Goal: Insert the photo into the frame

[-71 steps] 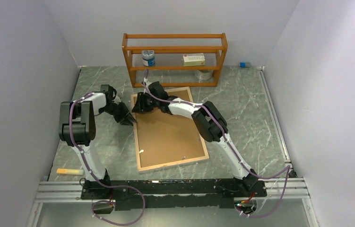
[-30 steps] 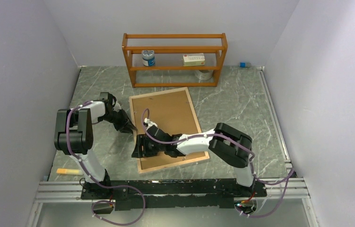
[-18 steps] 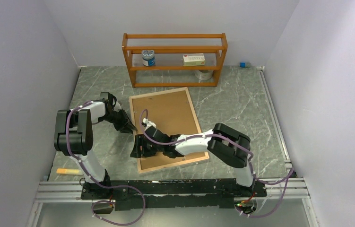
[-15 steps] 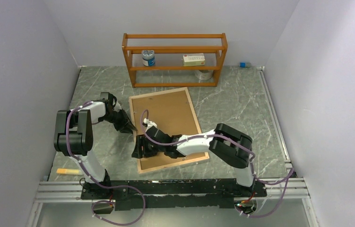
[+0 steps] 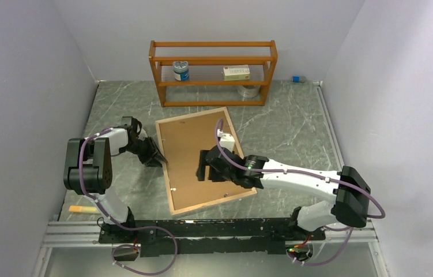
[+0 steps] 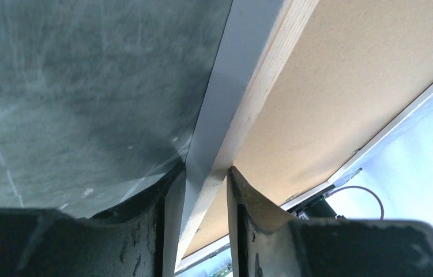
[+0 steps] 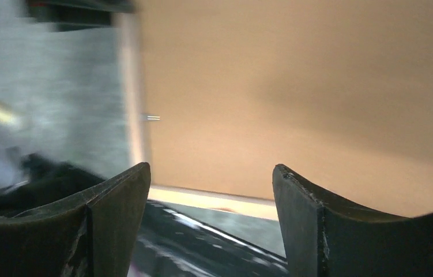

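Note:
The frame [image 5: 213, 202] lies back side up in the middle of the table, its light wood rim around the brown backing board [image 5: 191, 141]. My left gripper [image 5: 155, 157] is slightly open around the frame's left rim. In the left wrist view the left gripper [image 6: 205, 170] is loosely around the silver-white and wood rim [image 6: 243, 86]. My right gripper [image 5: 202, 172] hovers open and empty over the backing board. In the right wrist view the right gripper [image 7: 211, 173] points toward the frame's near rim [image 7: 202, 199]. No photo is in view.
An orange wooden shelf rack [image 5: 214, 57] stands at the back with a jar [image 5: 181, 71], a box [image 5: 236, 72] and a tape roll [image 5: 249, 90]. A small yellow-orange stick [image 5: 84, 209] lies at the near left. Walls close in on both sides.
My right gripper has moved from the frame's near left corner to over the middle of the board, and the arm swung out to the right. My left gripper has loosened its hold on the left rim.

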Controlling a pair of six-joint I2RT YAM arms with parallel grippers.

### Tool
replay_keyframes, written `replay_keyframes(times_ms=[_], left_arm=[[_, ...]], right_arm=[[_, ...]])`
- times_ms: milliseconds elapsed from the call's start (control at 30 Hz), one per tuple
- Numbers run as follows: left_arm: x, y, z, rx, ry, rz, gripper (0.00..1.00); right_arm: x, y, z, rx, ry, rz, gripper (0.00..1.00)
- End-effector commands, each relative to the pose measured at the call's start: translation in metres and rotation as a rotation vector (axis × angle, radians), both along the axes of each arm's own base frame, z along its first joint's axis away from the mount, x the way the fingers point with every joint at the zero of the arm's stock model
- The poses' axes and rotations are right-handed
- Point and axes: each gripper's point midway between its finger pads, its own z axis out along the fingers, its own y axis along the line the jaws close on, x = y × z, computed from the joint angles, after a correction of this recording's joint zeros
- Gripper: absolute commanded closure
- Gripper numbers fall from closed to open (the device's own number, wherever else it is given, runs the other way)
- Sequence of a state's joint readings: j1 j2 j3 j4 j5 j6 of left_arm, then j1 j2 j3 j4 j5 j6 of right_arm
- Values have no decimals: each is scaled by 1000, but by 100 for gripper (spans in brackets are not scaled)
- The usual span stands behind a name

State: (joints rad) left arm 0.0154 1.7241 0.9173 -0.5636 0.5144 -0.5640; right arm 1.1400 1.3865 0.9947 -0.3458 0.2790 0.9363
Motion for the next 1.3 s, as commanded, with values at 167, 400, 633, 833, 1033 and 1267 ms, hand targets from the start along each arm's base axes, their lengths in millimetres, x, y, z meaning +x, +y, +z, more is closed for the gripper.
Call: replay_keyframes(times_ms=[167,400,633,833,1033,1267], left_arm=[[-32,-3,-6,-5,91,27,59],[-37,-4,-9,-14,97,41,60],[-39,-6,-3,-32,102,14,60],[-43,-8,-1,-45,96,-1,59],[-44,-12,0,-77,99,-6,61],[-43,-17,3,-109,83,1,63]], right_arm=[[-29,-166,-72,-507,286,-395,9],[-32,-177,-92,-409,418,-449,8],[-30,-142,-99,-290,517,-455,9],[-32,-129,-109,-251,558,-482,10],[-44,-122,-124,-277,619,-473,11],[-56,-122,-138,-370,622,-474,12]])
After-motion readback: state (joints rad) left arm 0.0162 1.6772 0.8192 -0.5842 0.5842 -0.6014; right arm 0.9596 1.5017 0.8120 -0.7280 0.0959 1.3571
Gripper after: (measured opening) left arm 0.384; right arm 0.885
